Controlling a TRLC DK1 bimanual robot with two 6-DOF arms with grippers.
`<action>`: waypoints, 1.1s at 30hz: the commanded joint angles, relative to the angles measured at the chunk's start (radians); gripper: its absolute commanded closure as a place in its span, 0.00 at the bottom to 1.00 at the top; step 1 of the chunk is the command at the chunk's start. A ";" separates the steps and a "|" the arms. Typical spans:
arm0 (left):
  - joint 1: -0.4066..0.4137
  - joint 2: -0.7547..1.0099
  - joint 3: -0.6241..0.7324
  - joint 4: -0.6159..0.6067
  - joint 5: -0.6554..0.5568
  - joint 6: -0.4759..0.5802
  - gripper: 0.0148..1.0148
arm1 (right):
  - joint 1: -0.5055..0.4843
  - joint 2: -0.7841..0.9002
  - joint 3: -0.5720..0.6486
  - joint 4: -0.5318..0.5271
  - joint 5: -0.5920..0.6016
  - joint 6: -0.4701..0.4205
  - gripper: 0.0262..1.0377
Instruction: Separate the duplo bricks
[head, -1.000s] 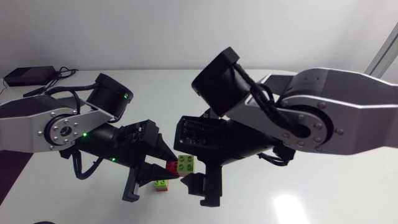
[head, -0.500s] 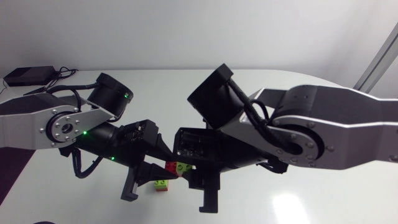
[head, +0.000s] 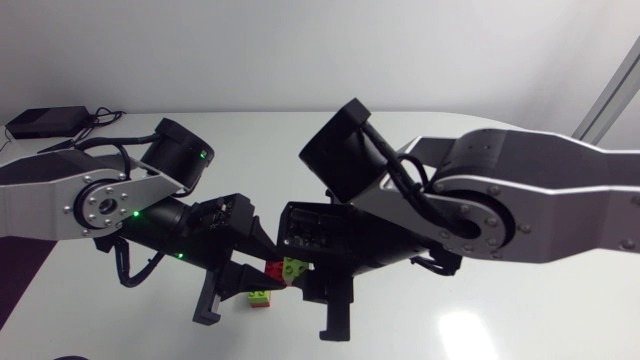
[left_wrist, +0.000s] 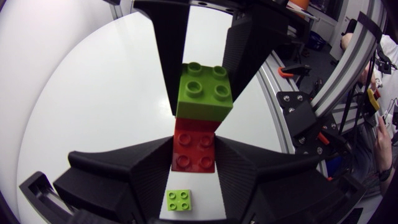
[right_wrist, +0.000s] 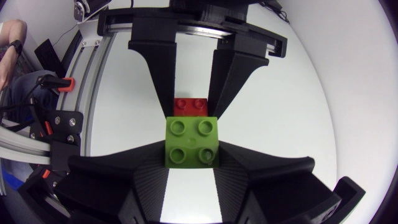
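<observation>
Beside the green brick (right_wrist: 192, 142), the red brick (right_wrist: 191, 106) is plainly in view.

Green brick (left_wrist: 204, 92) and red brick (left_wrist: 194, 163): smooth moulded plastic with a soft sheen on the studs. The small lime brick (left_wrist: 179, 200) has the same finish. Fingers (left_wrist: 118, 177) of the left gripper (left_wrist: 194, 148) and fingers (right_wrist: 112, 180) of the right gripper (right_wrist: 193, 149): matt black, faintly grained (plastic, by the look). Left arm (head: 50, 200) and right arm (head: 540, 200): satin silver-grey links that look like metal, with black joints. Surface (head: 520, 310): white, smooth, glossy enough to show glare.
</observation>
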 joint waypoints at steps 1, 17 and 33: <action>-0.004 0.017 0.000 0.008 0.013 0.024 0.61 | -0.008 0.023 0.040 -0.038 -0.041 0.035 0.74; -0.028 0.011 -0.023 0.018 -0.007 0.016 0.61 | -0.111 0.063 0.105 -0.143 -0.234 0.112 0.73; -0.033 0.034 -0.021 0.038 -0.008 0.010 0.62 | -0.005 -0.052 -0.033 0.002 -0.030 0.081 0.73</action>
